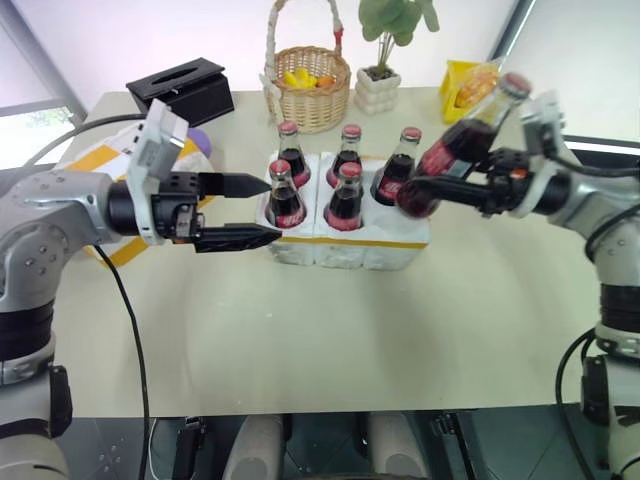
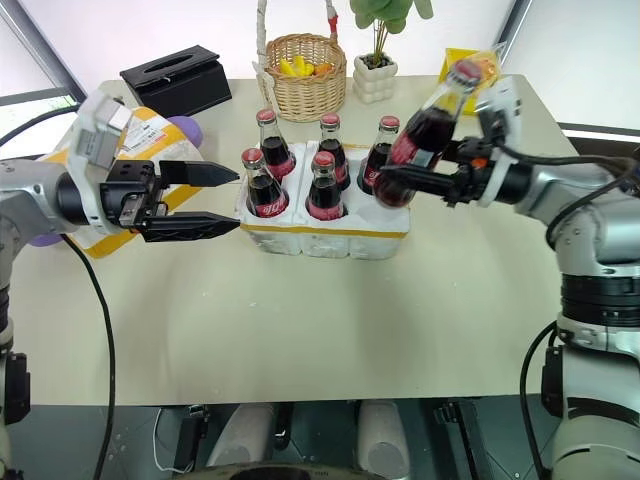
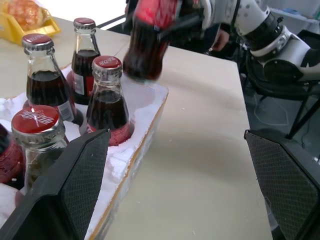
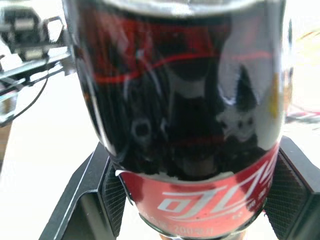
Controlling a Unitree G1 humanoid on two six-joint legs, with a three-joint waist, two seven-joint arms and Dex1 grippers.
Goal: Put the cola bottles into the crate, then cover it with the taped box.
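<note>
While five cola bottles (image 2: 324,186) stand in the crate (image 2: 322,238) at mid-worktop (image 2: 330,320), we hold the sixth bottle (image 2: 425,130) tilted above its right end, right fingers (image 2: 400,180) clamped on it. Our left fingers (image 1: 245,211) gape wide and empty beside the crate's left end. Taped box (image 2: 140,135): far left, behind our left arm.
</note>
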